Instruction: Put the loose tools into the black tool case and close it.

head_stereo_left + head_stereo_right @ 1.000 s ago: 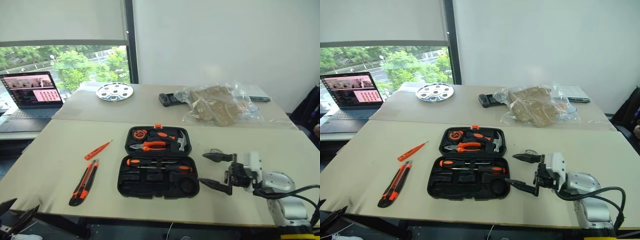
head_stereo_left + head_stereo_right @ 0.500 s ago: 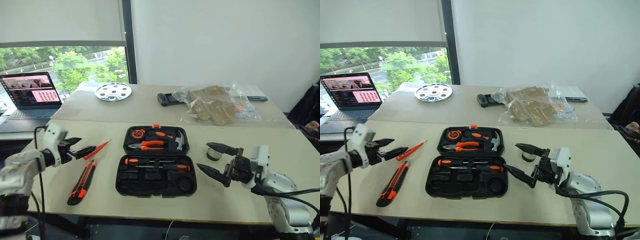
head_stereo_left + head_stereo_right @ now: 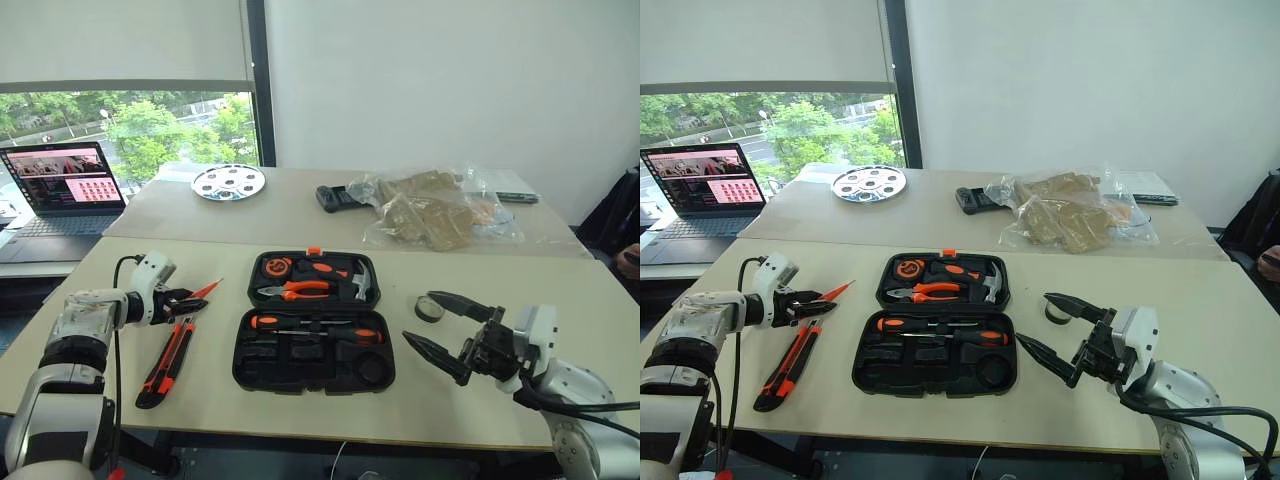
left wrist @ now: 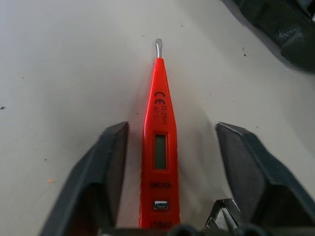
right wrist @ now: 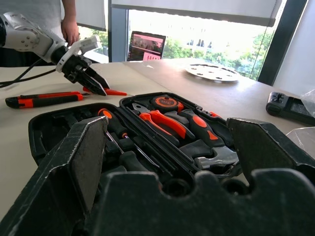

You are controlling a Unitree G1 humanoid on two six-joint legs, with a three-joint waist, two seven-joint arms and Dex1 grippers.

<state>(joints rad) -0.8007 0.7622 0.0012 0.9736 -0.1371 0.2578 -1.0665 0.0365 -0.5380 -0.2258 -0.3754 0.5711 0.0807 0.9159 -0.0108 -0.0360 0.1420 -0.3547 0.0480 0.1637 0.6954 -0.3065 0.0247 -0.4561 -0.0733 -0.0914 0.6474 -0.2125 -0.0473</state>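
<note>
- Head views: the black tool case (image 3: 314,335) lies open mid-table (image 3: 500,400). The left pincer (image 3: 190,301) straddles the tester screwdriver (image 3: 204,291), the utility knife (image 3: 168,363) just beside it. The right pincer (image 3: 447,326) hovers, spread wide.
- Left wrist view: the tester screwdriver lies between parted fingers (image 4: 112,162), ungripped.
- Right wrist view: empty fingers (image 5: 86,157) face the case.

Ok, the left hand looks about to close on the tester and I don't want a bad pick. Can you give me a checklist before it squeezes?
1. Tester screwdriver lies between the left hand fingers: ok.
2. Tester centred in the gap: not ok, it sits nearer one finger.
3. Fingers touching the tester: not ok, gaps show on both sides.
4. Utility knife apart from the fingers: not ok, its tip lies right by the right finger.
5. Black tool case open to receive: ok.
6. Right hand open, empty, beside the case: ok.
</note>
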